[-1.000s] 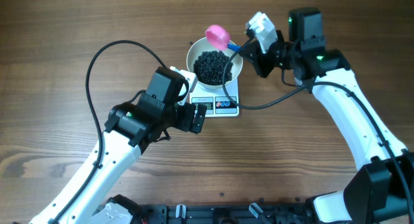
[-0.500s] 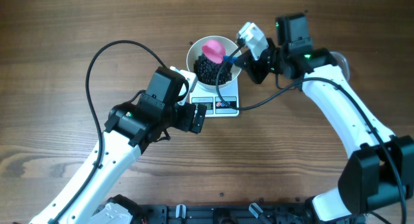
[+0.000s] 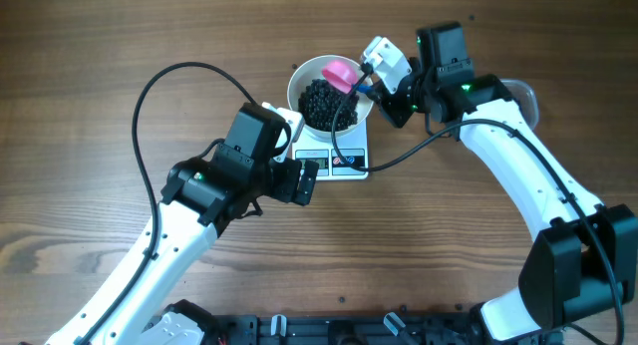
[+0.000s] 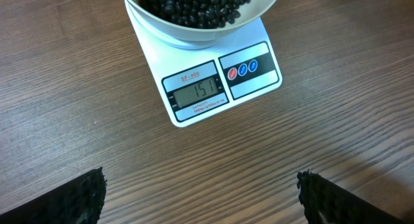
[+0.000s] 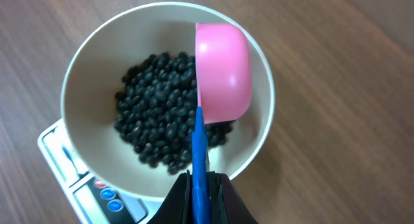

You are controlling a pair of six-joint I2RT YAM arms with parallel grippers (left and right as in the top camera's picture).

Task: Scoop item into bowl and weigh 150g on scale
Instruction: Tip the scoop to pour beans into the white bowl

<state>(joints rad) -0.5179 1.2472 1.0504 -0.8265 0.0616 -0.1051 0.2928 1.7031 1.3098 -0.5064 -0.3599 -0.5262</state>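
The white bowl (image 3: 292,90) stands on the scale (image 3: 345,163) and holds a dark pile of the item (image 3: 321,104). In the left wrist view the scale (image 4: 259,83) has a lit display (image 4: 197,93) reading 151, with the bowl (image 4: 194,35) on it. My right gripper (image 3: 373,86) is shut on the blue handle (image 5: 199,149) of a pink scoop (image 5: 223,68). The scoop is turned on its side over the item (image 5: 155,114), at the bowl's right inner wall (image 5: 84,68). My left gripper (image 4: 202,198) hangs open over bare table in front of the scale.
A pale rounded container (image 3: 525,98) shows partly behind the right arm. A black cable (image 3: 150,96) loops over the table left of the bowl, and another cable (image 3: 399,162) runs past the scale's right side.
The right gripper swung the pink scoop from the bowl's far rim in over the item and tipped it, then shifted it slightly right. The left arm has not moved.
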